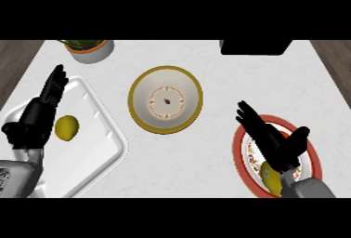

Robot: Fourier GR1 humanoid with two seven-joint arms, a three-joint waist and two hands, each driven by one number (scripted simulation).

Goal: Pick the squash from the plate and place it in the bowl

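A yellow squash [270,179] lies at the near end of a red-rimmed plate [239,145] on the right of the counter, partly hidden by my right wrist. My right hand [276,142] is open over the plate, fingers straight and pointing up-left, thumb spread to the right; it holds nothing. The bowl [141,100], white inside with a yellow-olive rim, stands in the middle of the counter, left of and beyond the plate, with nothing in it. My left hand [37,117] rests open at the left edge, fingers up.
A white tray [99,144] lies at the left with a yellow lemon-like fruit [66,128] on it, beside my left hand. A potted plant [87,48] stands at the back left and a black object [255,46] at the back right.
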